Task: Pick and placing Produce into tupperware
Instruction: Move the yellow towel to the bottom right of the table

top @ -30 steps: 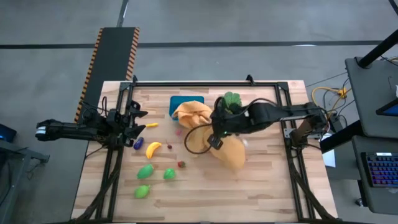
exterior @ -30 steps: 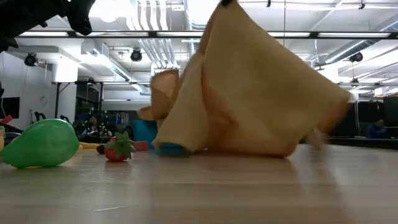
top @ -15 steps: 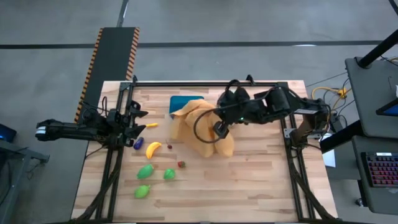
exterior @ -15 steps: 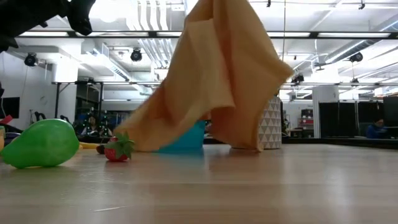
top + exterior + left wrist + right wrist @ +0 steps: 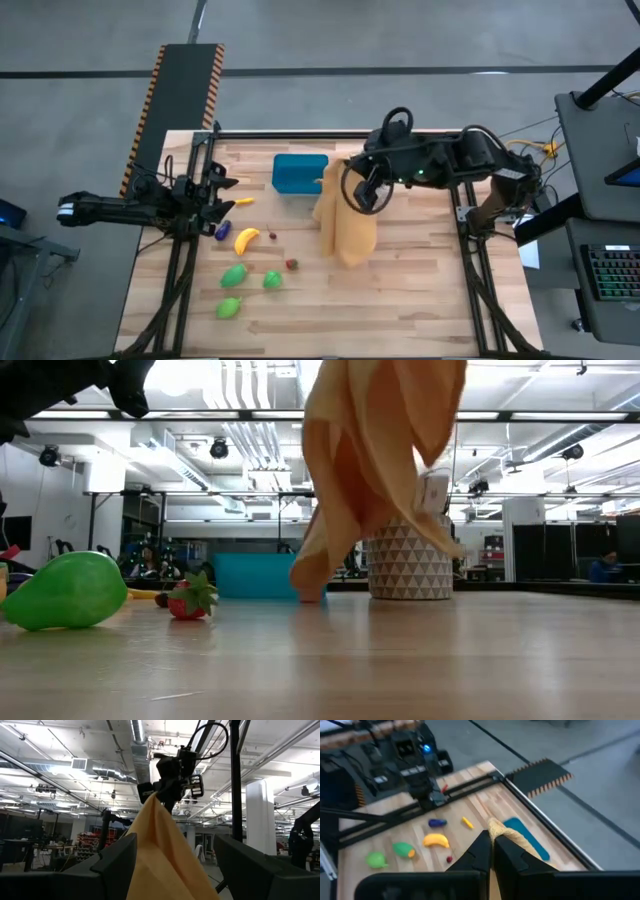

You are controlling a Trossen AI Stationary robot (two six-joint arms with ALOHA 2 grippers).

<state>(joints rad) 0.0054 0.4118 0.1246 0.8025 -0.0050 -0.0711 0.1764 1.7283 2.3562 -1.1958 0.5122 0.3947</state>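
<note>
An orange cloth (image 5: 347,228) hangs from my right gripper (image 5: 346,186), which is shut on it high above the table's middle. The teal tupperware (image 5: 300,172) stands uncovered at the far middle. Produce lies on the left half: a yellow banana (image 5: 247,238), three green pieces (image 5: 233,274), (image 5: 272,280), (image 5: 229,307), a red strawberry (image 5: 292,264), a purple piece (image 5: 222,230) and a small yellow one (image 5: 243,201). My left gripper (image 5: 224,196) waits open at the left edge, touching nothing. My right gripper pinches a bunched-up peak of the cloth (image 5: 500,833) between its two shut fingers (image 5: 479,851), slanting down from the table's right side. Several gathered layers show there. The cloth hangs slack below in long folds, and its lowest corner (image 5: 308,588) reaches the table top.
A white patterned plant pot (image 5: 405,565) stands behind the hanging cloth, right of the tupperware (image 5: 258,575). Black frame rails (image 5: 330,135) run along the table's far, left and right sides. Bare wood lies toward the near edge (image 5: 400,310).
My right gripper has risen, tipping as it went, still shut on the cloth. The cloth, which lay partly over the tupperware, has been lifted off it and now hangs in a narrow drape. The tupperware stands uncovered.
</note>
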